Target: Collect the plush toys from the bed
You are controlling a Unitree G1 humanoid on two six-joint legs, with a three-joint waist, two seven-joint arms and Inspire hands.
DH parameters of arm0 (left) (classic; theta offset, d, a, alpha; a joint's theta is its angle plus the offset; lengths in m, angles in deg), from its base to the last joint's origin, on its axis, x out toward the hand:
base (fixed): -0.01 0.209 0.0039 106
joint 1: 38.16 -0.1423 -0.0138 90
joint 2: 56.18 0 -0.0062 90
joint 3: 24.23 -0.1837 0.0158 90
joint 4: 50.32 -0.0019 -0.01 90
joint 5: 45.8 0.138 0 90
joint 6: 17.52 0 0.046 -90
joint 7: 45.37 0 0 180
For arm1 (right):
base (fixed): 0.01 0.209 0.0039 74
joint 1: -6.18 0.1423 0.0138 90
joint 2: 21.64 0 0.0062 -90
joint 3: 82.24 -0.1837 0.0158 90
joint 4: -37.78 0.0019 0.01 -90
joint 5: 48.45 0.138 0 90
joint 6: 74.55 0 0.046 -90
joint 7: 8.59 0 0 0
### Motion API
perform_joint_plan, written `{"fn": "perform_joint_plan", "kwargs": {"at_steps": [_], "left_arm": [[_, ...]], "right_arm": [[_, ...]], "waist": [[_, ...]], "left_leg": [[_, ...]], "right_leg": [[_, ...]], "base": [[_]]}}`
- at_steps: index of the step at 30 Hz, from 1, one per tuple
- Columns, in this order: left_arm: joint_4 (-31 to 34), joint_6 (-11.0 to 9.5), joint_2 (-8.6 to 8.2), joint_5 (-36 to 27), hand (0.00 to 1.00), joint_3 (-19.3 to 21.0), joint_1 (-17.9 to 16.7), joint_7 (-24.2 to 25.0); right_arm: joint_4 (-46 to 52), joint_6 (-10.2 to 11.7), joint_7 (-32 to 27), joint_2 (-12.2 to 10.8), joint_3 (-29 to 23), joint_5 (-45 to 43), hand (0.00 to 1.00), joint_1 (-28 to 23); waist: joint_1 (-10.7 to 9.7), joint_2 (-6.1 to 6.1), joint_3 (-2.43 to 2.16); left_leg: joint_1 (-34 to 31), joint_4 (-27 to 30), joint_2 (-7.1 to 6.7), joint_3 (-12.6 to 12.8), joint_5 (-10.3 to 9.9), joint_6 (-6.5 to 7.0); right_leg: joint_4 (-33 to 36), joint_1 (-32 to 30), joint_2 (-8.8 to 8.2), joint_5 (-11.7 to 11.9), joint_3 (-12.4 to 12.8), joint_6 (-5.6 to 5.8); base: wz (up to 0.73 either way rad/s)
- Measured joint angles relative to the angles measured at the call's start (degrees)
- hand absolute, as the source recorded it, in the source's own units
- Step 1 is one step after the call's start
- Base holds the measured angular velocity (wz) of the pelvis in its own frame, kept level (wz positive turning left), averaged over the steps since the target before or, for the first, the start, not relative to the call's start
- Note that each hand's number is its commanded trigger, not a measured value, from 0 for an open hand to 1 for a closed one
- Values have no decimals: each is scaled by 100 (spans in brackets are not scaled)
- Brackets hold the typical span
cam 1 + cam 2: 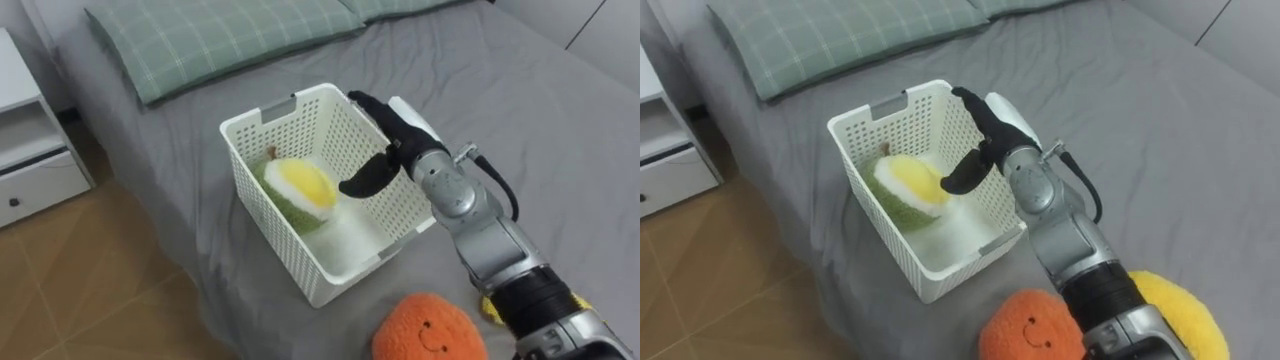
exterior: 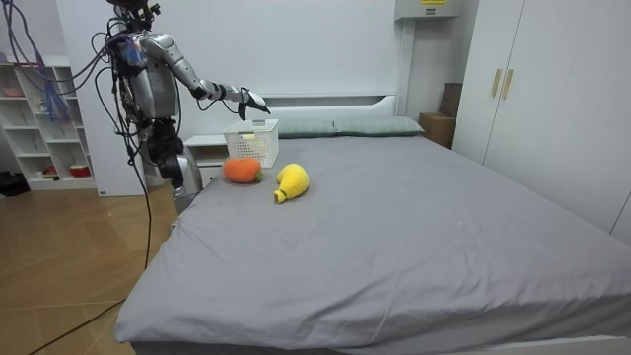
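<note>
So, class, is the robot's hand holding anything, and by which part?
Nothing: the right hand hovers open over the basket; the plush toy lies inside it.

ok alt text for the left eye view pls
The robot's open right hand hovers over a white perforated plastic basket on a grey bed, with a green-and-yellow plush toy inside. A round orange plush toy lies nearer the camera, a green checked pillow beyond.
</note>
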Motion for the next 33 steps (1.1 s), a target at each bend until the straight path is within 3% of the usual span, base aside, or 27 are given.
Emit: {"fn": "perform_joint_plan", "kwargs": {"at_steps": [4, 7, 10, 11, 13, 16, 22, 29, 33], "left_arm": [[41, -15, -30, 8, 0, -4, -109, 0], [45, -38, -39, -1, 0, -3, -165, 0], [41, -123, -46, -17, 0, -2, -220, -8], [41, -137, -47, -17, 0, 1, -223, -10], [28, -219, -49, -21, 0, 3, -195, -10], [21, -339, -47, -77, 0, 5, -173, -7], [10, -458, -45, -391, 0, -63, -109, -1], [-151, -536, 46, -486, 0, 4, -159, -5], [-373, -560, 246, -488, 0, -15, -216, -11]], "right_arm": [[10, 125, -92, 13, -223, 194, 0, -4], [14, 158, -196, 93, -412, 191, 0, -30], [15, 166, -243, 244, -724, 189, 0, -246], [15, 166, -247, 248, -786, 189, 0, -284], [47, 221, -252, 283, -1066, 318, 0, -449], [62, 236, -246, 355, -1273, 448, 0, -623], [23, 244, -219, 553, -1439, 563, 0, -816], [-459, 322, -451, 656, -1558, 905, 0, -1132], [-1315, 348, -531, 682, -1536, 1317, 0, -1119]], "waist": [[-194, 37, -2], [-463, 97, -46], [-649, 205, -99], [-720, 217, -109], [-1066, 237, -121], [-1223, 250, -128], [-1679, 261, -138], [-1674, 275, -138], [-1644, 241, -138]], "left_leg": [[130, -11, 106, 317, -59, 11], [154, -17, 162, 506, -74, 15], [419, -145, 238, 870, -94, 43], [445, -159, 244, 912, -102, 46], [508, -197, 248, 963, -109, 49], [631, -325, 327, 1232, -124, 38], [635, -318, 357, 1385, -177, 11], [731, -358, 428, 1535, -221, 1], [711, -343, 438, 1528, -228, -7]], "right_leg": [[11, 2, 41, 22, 342, -19], [10, -13, 62, 69, 490, -25], [13, 19, 78, 109, 844, -19], [12, 24, 81, 109, 891, -19], [4, 51, 82, 114, 930, -16], [8, 27, 114, 136, 1108, -18], [8, -21, 152, 147, 1117, -31], [7, 10, 178, 147, 1066, -31], [15, -35, 186, 147, 1066, -32]], "base": [[-38], [-39], [-58], [-41], [-15], [-43], [-16], [-10], [0]]}}
